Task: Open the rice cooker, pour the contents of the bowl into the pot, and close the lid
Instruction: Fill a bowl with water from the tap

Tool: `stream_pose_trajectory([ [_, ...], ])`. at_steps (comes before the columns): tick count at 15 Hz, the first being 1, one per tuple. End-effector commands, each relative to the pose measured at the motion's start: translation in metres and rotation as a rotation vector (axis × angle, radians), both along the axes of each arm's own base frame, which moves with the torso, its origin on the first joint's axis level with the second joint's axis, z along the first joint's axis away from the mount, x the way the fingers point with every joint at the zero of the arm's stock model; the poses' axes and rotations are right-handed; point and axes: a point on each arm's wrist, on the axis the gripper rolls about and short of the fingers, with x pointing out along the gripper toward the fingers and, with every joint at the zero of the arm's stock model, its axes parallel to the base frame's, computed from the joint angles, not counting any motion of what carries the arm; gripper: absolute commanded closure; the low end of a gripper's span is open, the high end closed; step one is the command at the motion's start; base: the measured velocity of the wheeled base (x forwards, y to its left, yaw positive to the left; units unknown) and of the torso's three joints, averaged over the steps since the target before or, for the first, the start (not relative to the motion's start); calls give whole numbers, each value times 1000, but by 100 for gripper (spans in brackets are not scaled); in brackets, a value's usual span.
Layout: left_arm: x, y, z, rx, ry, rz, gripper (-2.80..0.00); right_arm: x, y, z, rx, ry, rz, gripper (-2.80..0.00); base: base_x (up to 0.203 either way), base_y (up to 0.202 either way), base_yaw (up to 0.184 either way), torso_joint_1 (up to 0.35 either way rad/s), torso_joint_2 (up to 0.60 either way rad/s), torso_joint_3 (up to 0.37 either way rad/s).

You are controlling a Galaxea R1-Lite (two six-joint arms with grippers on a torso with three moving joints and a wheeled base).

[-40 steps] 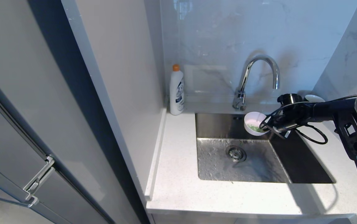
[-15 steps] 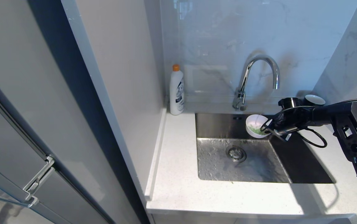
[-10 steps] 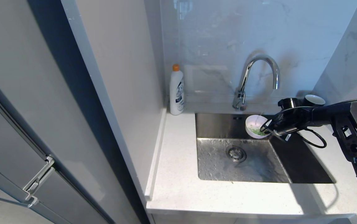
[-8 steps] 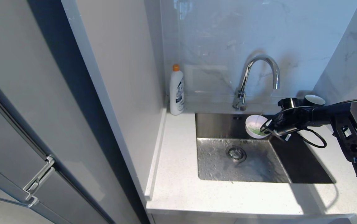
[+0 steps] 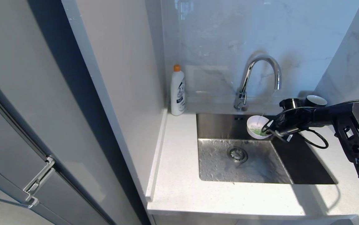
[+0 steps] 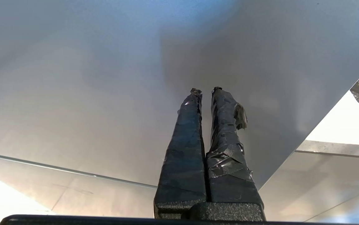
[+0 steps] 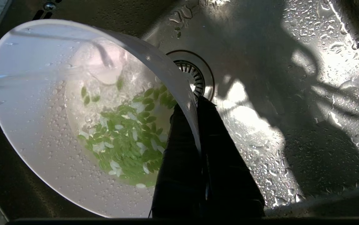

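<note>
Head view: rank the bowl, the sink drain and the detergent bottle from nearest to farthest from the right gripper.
1. Bowl: held at its rim by the right gripper.
2. Sink drain: below, on the sink floor.
3. Detergent bottle: back-left corner of the counter.

No lettering could be read anywhere; the white bottle [image 5: 177, 90] bore a dark label (print too small to make out).

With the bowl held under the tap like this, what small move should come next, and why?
Probably wait briefly, holding steady. The right gripper is shut on the bowl's rim over the sink, and a thin stream from the faucet is falling onto the green and white grains, with little water collected so far.
</note>
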Motion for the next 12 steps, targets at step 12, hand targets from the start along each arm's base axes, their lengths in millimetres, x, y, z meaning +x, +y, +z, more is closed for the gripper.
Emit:
stream_pose_trajectory([
  [12,0,0,0,0,2,0,0,0,1,-2,2,7,0,0,0,0,0,0,0,0],
])
